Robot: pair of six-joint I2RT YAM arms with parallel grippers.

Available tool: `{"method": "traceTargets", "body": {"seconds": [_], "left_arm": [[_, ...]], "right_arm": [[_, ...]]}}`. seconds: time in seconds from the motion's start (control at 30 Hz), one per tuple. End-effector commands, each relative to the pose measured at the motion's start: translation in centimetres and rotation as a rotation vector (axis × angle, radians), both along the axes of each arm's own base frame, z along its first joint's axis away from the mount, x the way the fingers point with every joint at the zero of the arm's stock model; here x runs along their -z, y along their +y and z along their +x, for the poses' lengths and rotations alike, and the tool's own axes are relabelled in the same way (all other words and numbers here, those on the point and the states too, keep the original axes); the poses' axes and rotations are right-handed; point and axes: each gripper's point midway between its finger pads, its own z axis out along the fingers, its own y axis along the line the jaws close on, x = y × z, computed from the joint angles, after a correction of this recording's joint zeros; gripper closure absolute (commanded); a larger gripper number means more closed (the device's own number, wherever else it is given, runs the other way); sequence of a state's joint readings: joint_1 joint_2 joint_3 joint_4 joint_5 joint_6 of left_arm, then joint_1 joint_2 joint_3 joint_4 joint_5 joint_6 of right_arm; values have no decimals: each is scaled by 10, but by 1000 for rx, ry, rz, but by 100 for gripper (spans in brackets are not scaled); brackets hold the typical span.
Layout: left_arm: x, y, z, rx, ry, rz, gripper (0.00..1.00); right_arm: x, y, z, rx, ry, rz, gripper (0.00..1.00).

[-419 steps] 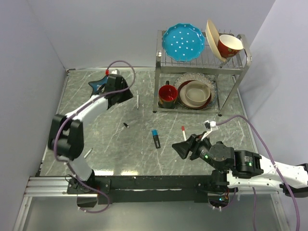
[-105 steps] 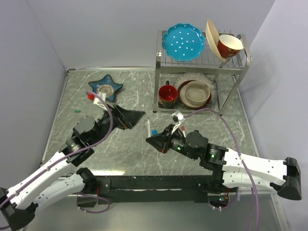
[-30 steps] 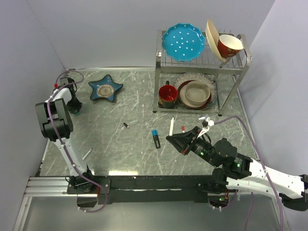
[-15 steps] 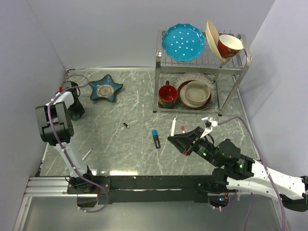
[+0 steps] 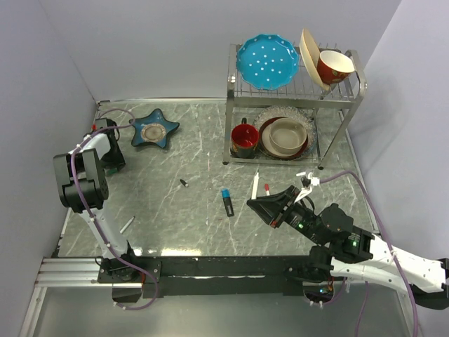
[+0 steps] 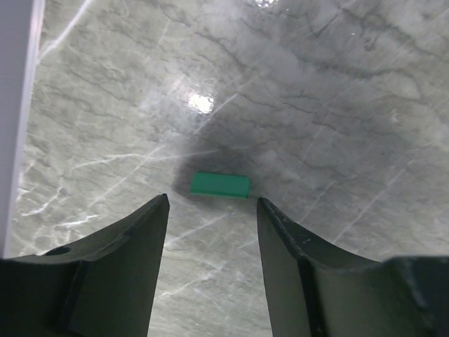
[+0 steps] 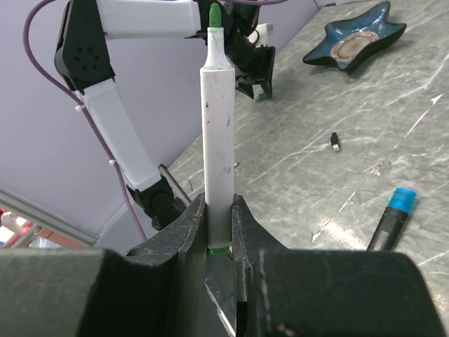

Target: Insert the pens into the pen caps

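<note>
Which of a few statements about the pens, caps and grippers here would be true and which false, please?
1. The right gripper is shut on an upright white pen with a green tip. True.
2. The left gripper has clamped the green cap. False: its fingers are open, and the cap lies on the table just ahead of the gap between them.
3. The black marker with a blue end lies on the table. True.
4. The star-shaped dish sits in the dish rack. False: it rests on the table, left of the rack.
</note>
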State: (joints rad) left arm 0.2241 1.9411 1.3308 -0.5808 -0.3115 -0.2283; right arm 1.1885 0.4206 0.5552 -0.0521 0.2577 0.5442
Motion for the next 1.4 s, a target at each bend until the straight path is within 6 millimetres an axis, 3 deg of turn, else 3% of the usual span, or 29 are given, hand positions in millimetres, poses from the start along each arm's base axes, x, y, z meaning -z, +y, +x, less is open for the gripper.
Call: {"method": "traceTargets", "body": {"seconds": [0.0, 0.2, 0.63, 1.17, 1.37], "left_arm": [[-22, 8, 13, 34, -37, 56, 44], [2, -1, 15, 100, 2, 25, 46], [15, -2, 17, 159, 59, 36, 48], [29, -29, -26, 179, 141, -32, 52], [28, -40, -29, 196, 130, -84, 53]], "right_arm": [[-12, -10, 3, 30, -24, 23, 100], [-18, -15, 3, 43, -37, 27, 100], [-17, -25, 0, 48, -28, 46, 100], [-23, -24, -7, 14, -24, 88, 100], [-26, -27, -9, 9, -22, 97, 100]]}}
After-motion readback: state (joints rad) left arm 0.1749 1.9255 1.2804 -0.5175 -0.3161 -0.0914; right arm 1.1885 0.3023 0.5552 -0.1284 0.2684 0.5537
